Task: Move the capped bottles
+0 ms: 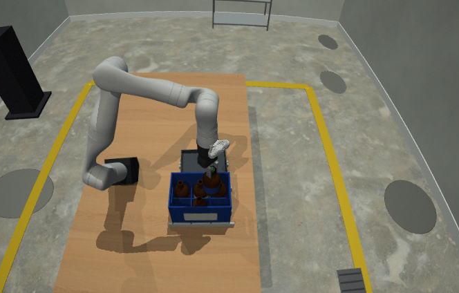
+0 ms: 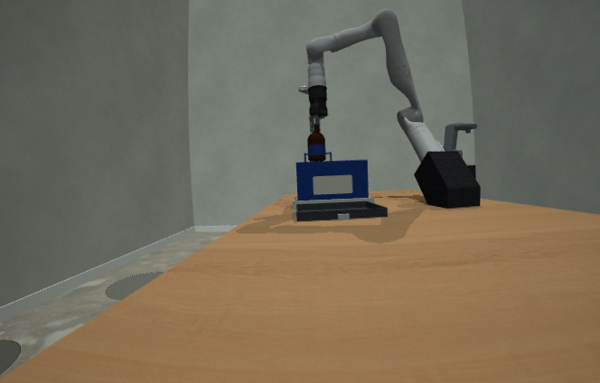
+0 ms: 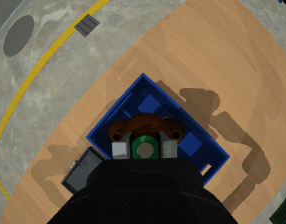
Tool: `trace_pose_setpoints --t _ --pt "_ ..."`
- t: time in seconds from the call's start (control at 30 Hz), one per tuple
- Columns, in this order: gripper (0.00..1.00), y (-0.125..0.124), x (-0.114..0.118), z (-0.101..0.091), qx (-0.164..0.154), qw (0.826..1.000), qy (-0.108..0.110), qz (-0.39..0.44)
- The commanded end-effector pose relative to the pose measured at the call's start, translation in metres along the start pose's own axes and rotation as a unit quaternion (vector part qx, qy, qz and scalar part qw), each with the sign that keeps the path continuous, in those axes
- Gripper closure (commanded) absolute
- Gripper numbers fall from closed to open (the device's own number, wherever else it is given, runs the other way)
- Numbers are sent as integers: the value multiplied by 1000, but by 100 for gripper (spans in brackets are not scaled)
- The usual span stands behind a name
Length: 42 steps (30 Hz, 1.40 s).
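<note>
Gripper [image 2: 314, 126] clamped on the neck of a brown glass bottle with blue label band and green cap [image 2: 315, 146], bottle hanging upright with its base level with the top rim of the blue plastic divided crate [image 2: 303, 181], over the crate's corner next to the tray. Wrist view looks straight down: green cap [image 3: 144, 148] sits between the two light grey finger pads, bottle shoulders spreading out below, crate cells underneath. Grey seven-joint arm [image 1: 151, 90] reaches from its black base block [image 1: 132, 164] across the light wooden counter [image 1: 158, 254], wrist pointing straight down. Four other brown bottles [image 1: 181, 188] stand in the crate cells; caps on them cannot be told from here. Dark grey shallow rectangular tray [image 2: 369, 209] lies just beside the crate on the counter, touching or almost touching its wall, nothing seen standing in it. Crate has a pale grey label panel [image 1: 200, 216] on one long side. Yellow floor line [image 1: 333, 164] runs around the counter.
</note>
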<state>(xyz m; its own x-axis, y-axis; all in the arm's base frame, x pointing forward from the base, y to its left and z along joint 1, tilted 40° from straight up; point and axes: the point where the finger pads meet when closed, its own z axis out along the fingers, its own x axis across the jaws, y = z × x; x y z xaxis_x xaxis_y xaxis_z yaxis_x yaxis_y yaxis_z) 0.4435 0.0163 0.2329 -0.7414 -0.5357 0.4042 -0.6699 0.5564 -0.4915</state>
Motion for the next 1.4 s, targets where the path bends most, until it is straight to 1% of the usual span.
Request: trace_pose_setpoints --t 0.0,0.27,0.37,0.83,0.93,1.37 --pt "100 10 -2 -3 2 1000 -2 -5" --pt "100 33 -2 -4 3 1000 -2 -7" --pt "100 32 -1 -2 1 1000 -1 -4" --pt "100 72 -2 -4 3 1000 -2 -7" --pt "100 71 -1 -2 1 1000 -1 -4" --pt "100 108 -2 -3 3 1000 -2 -7"
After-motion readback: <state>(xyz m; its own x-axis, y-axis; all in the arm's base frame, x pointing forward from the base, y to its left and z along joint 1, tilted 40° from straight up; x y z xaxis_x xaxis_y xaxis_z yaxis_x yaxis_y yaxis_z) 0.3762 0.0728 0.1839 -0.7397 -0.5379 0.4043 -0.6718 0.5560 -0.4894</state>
